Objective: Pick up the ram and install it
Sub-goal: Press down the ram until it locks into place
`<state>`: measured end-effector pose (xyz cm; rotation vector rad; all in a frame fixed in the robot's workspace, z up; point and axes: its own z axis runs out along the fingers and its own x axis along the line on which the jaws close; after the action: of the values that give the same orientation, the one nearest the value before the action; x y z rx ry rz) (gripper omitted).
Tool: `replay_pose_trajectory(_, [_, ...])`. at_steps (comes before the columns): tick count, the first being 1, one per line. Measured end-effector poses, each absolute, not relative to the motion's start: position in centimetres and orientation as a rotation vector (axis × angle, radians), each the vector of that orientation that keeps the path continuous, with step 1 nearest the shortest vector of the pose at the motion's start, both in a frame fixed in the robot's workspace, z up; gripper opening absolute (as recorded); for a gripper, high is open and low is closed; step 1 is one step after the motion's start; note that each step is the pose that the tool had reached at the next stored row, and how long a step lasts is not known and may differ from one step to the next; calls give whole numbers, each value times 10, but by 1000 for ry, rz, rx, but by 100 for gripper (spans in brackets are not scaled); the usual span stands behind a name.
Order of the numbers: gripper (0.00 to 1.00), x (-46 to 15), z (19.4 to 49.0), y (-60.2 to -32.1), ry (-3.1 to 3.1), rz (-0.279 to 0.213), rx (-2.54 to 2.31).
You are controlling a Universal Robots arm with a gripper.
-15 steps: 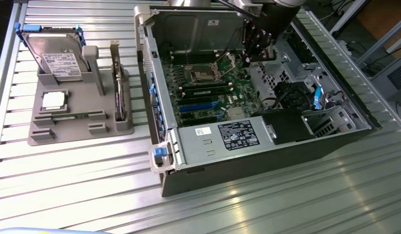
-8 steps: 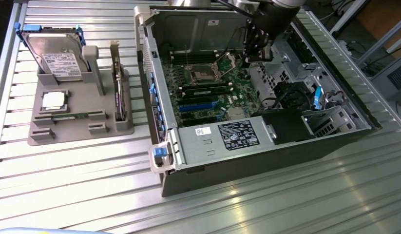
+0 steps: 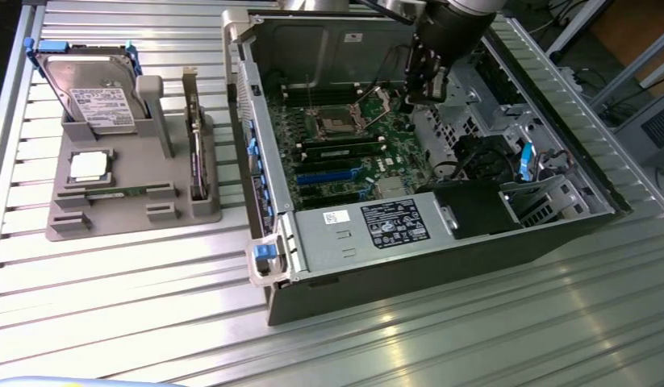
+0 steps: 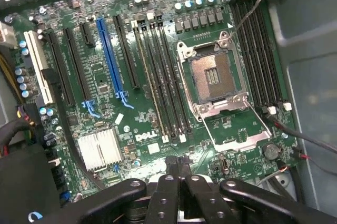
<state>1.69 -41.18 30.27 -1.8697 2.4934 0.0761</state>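
Your gripper [image 4: 179,165] hangs inside the open computer case [image 3: 547,242], above the motherboard [image 3: 348,149] near the case's far end. In the wrist view you see the jaws pressed together, tips meeting, with nothing between them. They point down at the board just beside the empty processor socket [image 4: 213,76], whose metal latch frame stands open, and close to the long black memory slots [image 4: 160,81] that run alongside it. Another bank of slots [image 4: 258,55] lies on the socket's other side.

In the exterior view, a green stick, the ram [image 3: 340,151], sits in one of the slots beside the socket [image 3: 337,122], standing on edge along the row, apart from the jaws. You cannot tell from here whether its end clips are shut.

The case rests on the ribbed metal desk [image 3: 116,282], taking up the middle and the exterior view's right. Towards the desk's edge at the exterior view's left stands a grey parts holder [image 3: 132,201]. In it you see a hard drive [image 3: 95,93] leaning upright at the far end, a square silver processor chip [image 3: 89,165] lying flat in its pocket, and a thin dark card [image 3: 194,141] standing on edge along the side nearest the case. A blue latch [image 3: 265,251] marks the case's near corner
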Motion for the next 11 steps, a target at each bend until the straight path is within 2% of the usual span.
replay_pose_trajectory(11, [10,17,300,-412,2707,70,-1532])
